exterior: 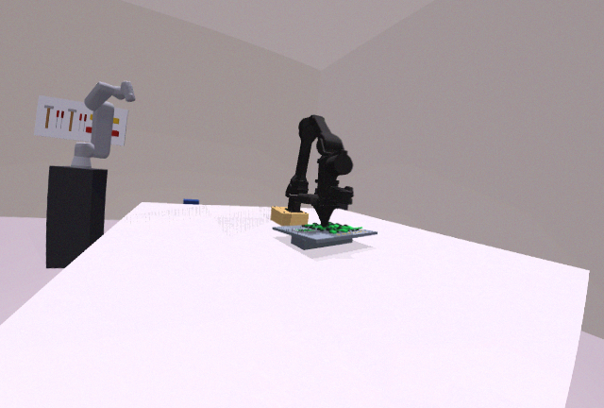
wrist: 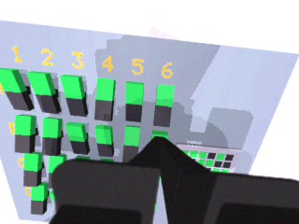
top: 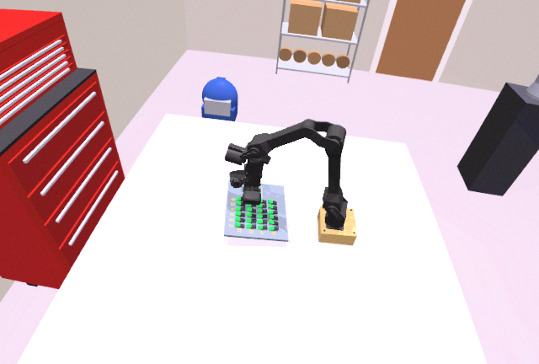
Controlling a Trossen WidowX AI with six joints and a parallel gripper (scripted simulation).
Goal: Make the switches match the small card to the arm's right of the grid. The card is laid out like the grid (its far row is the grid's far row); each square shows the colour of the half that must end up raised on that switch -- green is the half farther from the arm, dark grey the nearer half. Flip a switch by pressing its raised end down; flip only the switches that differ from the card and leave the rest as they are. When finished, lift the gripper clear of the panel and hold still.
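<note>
Jaws: closed together to a point, with nothing held between the fingers; the gripper (top: 251, 201) (exterior: 325, 225) (wrist: 158, 141) is presumably kept shut so that one narrow tip can be used for pressing.
Switch below: B6 (wrist: 160, 133) is partly covered by the fingertips, its green end left in sight; whether it is touched cannot be told.
Other switches: ranked in rows (top: 248, 215) (exterior: 341, 229) (wrist: 134, 89), spaced closely enough that a neighbour could be knocked.
Card: set on the panel (top: 278, 192) (exterior: 360, 234) (wrist: 262, 70) beside column 6, probably for easy comparison; the card (wrist: 220, 157) is partly hidden by a finger.
Base: a wooden block (top: 337, 238) (exterior: 288, 219), set apart from the panel, apparently for reach.
Background: a shelf unit (top: 313, 72), not needed here.
</note>
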